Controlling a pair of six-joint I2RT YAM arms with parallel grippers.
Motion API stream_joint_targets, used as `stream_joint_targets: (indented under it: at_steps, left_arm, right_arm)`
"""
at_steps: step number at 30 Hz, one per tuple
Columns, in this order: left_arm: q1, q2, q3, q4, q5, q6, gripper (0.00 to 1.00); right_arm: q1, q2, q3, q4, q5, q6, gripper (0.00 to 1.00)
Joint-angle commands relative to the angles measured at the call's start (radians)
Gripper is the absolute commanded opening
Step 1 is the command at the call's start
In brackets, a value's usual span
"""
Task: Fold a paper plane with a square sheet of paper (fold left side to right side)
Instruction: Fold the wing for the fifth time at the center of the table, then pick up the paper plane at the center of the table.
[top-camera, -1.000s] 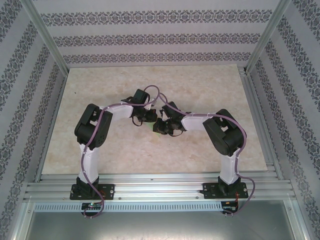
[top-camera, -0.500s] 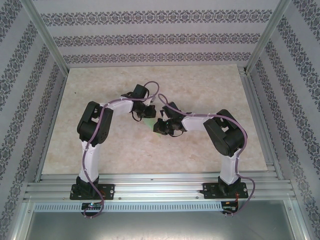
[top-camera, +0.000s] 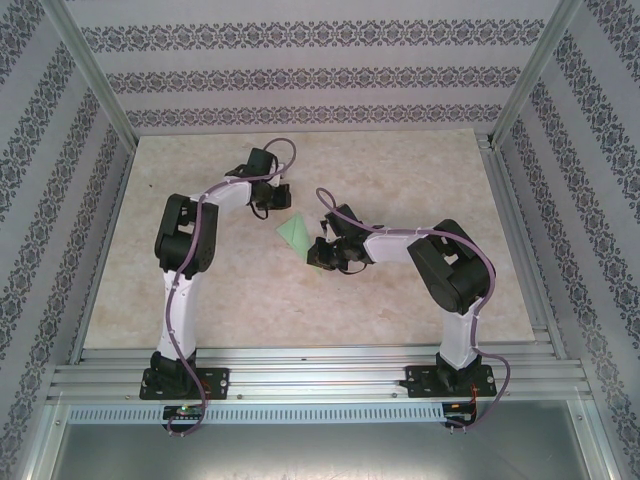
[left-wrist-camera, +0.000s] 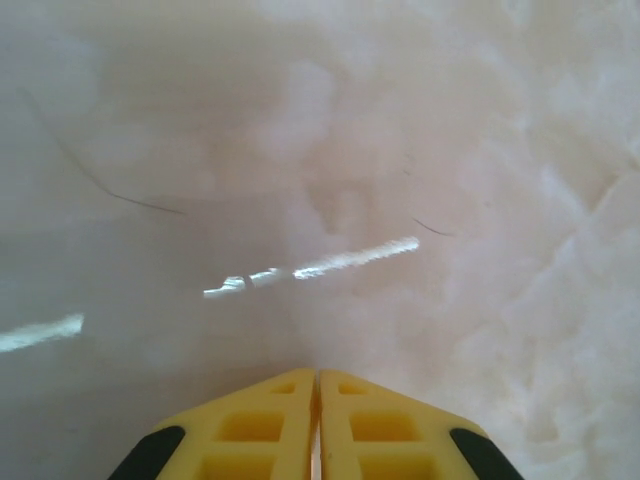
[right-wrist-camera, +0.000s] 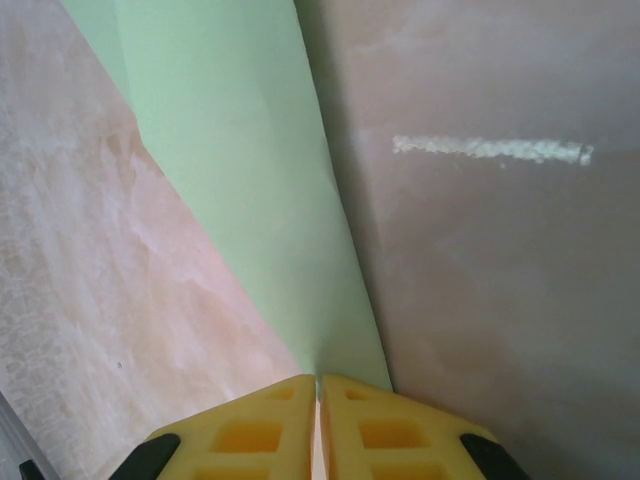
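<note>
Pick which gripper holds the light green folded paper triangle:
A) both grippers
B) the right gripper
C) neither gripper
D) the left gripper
B: the right gripper has its yellow fingers shut on the narrow tip of the light green folded paper triangle, while the left gripper is shut on nothing above the marbled tabletop.

Left gripper (left-wrist-camera: 317, 378), right gripper (right-wrist-camera: 318, 382) both closed; arms bent inward.
</note>
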Motion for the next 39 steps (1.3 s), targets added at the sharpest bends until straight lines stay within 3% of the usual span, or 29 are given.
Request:
stream_joint_targets:
  at_steps: [1,6,11,18,23,27,33,39]
  left_arm:
    - [0.044,-0.007,0.013,-0.016,-0.064,0.022,0.14]
    - [0.086,-0.172,-0.124,0.041,0.010,0.001,0.23]
    - [0.130,-0.456,-0.413,0.154,0.048,-0.059,0.33]
    - [0.132,-0.803,-0.814,0.316,0.045,-0.194,0.44]
    - [0.132,-0.949,-1.001,0.361,0.040,-0.295,0.48]
    - [0.134,-1.093,-1.079,0.286,-0.079,-0.302,0.55]
    - [0.135,-1.324,-1.141,0.146,-0.235,-0.285,0.66]
    - [0.137,-1.458,-1.169,0.082,-0.281,-0.289,0.70]
  right_arm:
    - [0.008,0.011,-0.053,-0.168,0.058,-0.019,0.13]
    - [0.007,-0.089,0.036,-0.239,0.110,-0.100,0.19]
    - [0.026,-0.175,0.168,-0.426,0.307,-0.209,0.32]
    - [0.147,-0.038,0.418,-0.643,0.593,-0.364,0.50]
    - [0.223,0.097,0.610,-0.725,0.686,-0.441,0.49]
    - [0.282,0.200,0.745,-0.831,0.775,-0.484,0.46]
    - [0.299,0.285,0.805,-0.892,0.824,-0.484,0.43]
    - [0.305,0.340,0.843,-0.931,0.852,-0.499,0.41]
